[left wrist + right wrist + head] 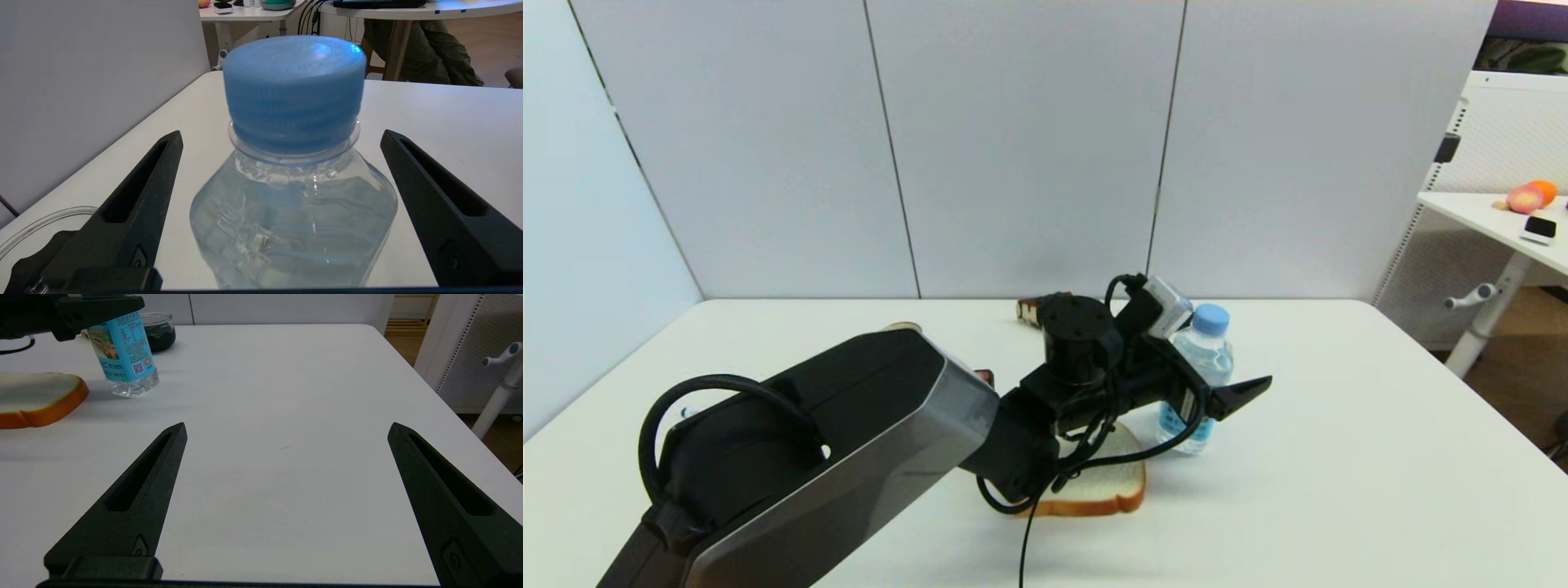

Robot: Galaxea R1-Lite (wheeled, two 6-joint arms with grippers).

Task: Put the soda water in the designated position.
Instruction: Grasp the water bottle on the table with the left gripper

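A smooth white desk (1339,457) fills the lower frame, backed by pale grey wall panels (1013,147). Right of centre stands the soda water (1205,359), a clear ribbed plastic bottle, blue-capped. The left end effector (282,141) straddles its shoulders, fingers spread wide, not touching. The soft bread slice (1107,486) lies lower left of it. The right end effector (286,430), also open, hovers over bare desk.

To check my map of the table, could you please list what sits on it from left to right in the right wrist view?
Bread slice → soda water → dark glass jar. The left tool is open around the bottle; the right tool hangs open over bare table.
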